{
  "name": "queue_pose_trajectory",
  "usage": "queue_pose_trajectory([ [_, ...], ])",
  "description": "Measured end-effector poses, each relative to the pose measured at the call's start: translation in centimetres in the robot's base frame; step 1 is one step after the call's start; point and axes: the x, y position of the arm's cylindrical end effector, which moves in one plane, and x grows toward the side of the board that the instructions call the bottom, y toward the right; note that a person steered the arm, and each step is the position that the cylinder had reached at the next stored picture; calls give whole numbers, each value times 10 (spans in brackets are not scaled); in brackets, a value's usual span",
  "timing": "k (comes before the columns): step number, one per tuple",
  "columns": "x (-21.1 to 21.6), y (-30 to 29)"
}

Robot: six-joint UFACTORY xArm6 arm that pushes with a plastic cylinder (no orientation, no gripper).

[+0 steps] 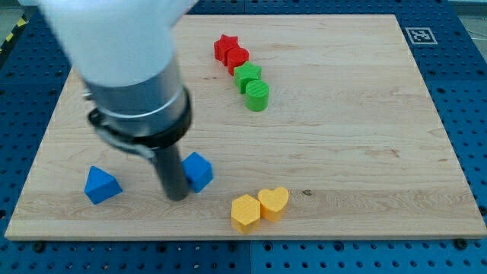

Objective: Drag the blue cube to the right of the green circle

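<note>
The blue cube [198, 170] lies on the wooden board [342, 114] at the lower middle-left. My tip [176, 196] rests on the board, touching the cube's left side. The green circle [257, 95] sits in the upper middle, well up and to the right of the cube. A green star [247, 76] touches the circle from above. The arm's bulky grey and white body hides the upper left of the board.
A red star [225, 48] and a second red block [237, 58] line up above the green star. A blue triangle [101, 184] lies left of my tip. A yellow hexagon [245, 211] and a yellow heart [274, 202] sit near the bottom edge.
</note>
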Motion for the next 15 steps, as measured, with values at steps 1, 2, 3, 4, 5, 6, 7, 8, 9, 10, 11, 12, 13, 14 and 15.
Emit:
queue_pose_trajectory([
  [1, -21, 44],
  [2, -32, 53],
  [3, -37, 24],
  [4, -58, 42],
  [5, -72, 82],
  [6, -72, 107],
  [7, -75, 52],
  [8, -93, 24],
  [9, -102, 58],
  [10, -102, 112],
  [11, -102, 170],
  [12, -100, 165],
  [13, -69, 148],
  [14, -49, 170],
  [15, -60, 218],
])
